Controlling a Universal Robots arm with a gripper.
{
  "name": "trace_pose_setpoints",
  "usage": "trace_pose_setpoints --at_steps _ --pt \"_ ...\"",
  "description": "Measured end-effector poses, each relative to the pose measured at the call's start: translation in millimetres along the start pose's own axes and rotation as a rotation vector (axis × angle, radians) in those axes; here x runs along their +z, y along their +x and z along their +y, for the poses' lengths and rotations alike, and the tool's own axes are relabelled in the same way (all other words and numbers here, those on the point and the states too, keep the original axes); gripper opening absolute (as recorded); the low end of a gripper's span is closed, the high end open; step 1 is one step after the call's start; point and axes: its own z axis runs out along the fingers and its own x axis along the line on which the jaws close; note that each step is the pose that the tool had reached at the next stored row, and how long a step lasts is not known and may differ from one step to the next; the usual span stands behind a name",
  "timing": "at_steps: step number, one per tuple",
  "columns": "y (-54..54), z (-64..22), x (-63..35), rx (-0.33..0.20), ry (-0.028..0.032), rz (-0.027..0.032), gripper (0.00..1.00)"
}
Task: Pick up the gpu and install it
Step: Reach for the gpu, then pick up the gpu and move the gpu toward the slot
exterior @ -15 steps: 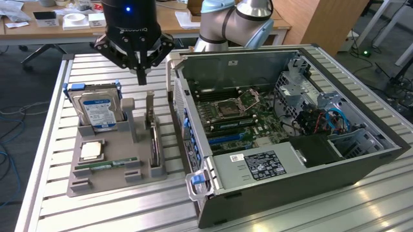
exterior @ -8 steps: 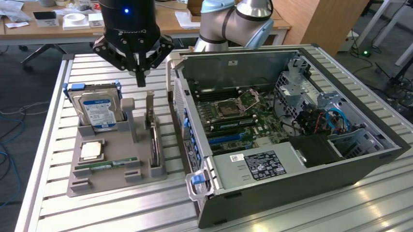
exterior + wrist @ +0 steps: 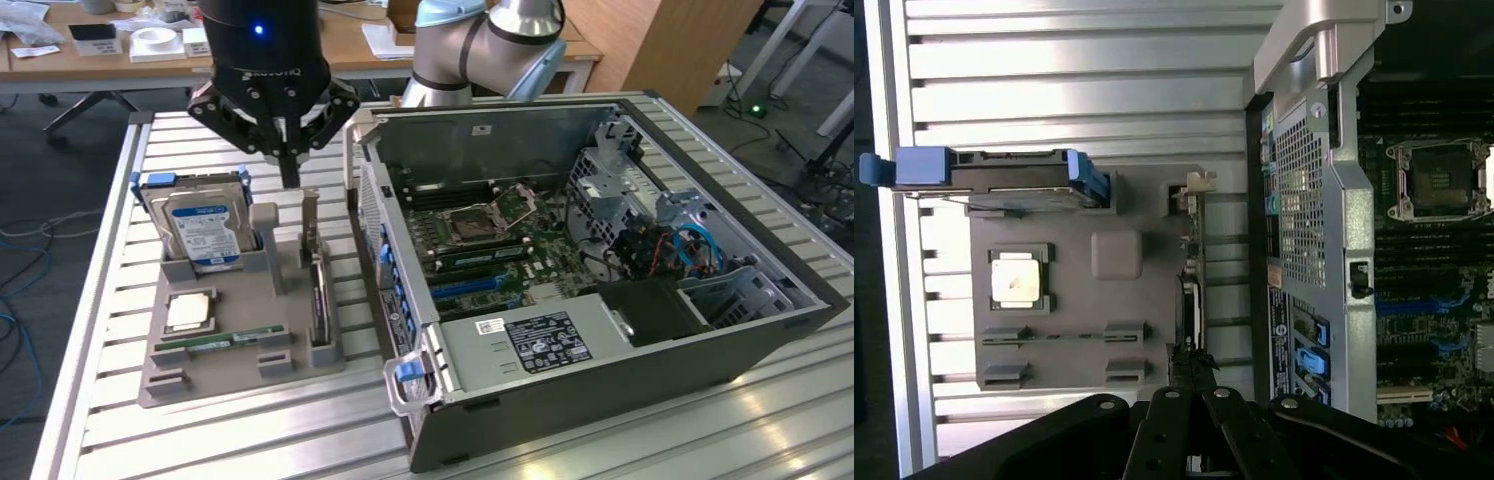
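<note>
The gpu [image 3: 318, 290] is a thin dark card standing on edge in a slot of the grey parts holder [image 3: 240, 370], on the side nearest the computer case. Its silver bracket end points toward the far end of the holder. In the wrist view the gpu [image 3: 1189, 300] shows edge-on as a narrow dark strip. My gripper [image 3: 288, 178] hangs above the card, toward the end away from its bracket. Its fingers are shut together with nothing between them. The wrist view shows the shut gripper [image 3: 1192, 388] lined up over one end of the card.
On the holder [image 3: 1116, 255] also stand a hard drive [image 3: 203, 230] with blue rails, a processor chip [image 3: 190, 312] and a green memory stick [image 3: 220, 342]. The open computer case [image 3: 587, 260] lies at the exterior view's right, its wall close beside the card. All rests on a slatted metal table [image 3: 107, 300].
</note>
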Motion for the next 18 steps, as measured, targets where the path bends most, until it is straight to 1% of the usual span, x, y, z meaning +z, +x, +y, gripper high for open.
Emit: trace_pose_setpoints --at_steps 5,18 --pt "0.8 -5.8 -0.2 0.0 0.0 0.0 0.11" --pt "0.8 -5.9 -0.3 0.0 0.0 -0.0001 0.11"
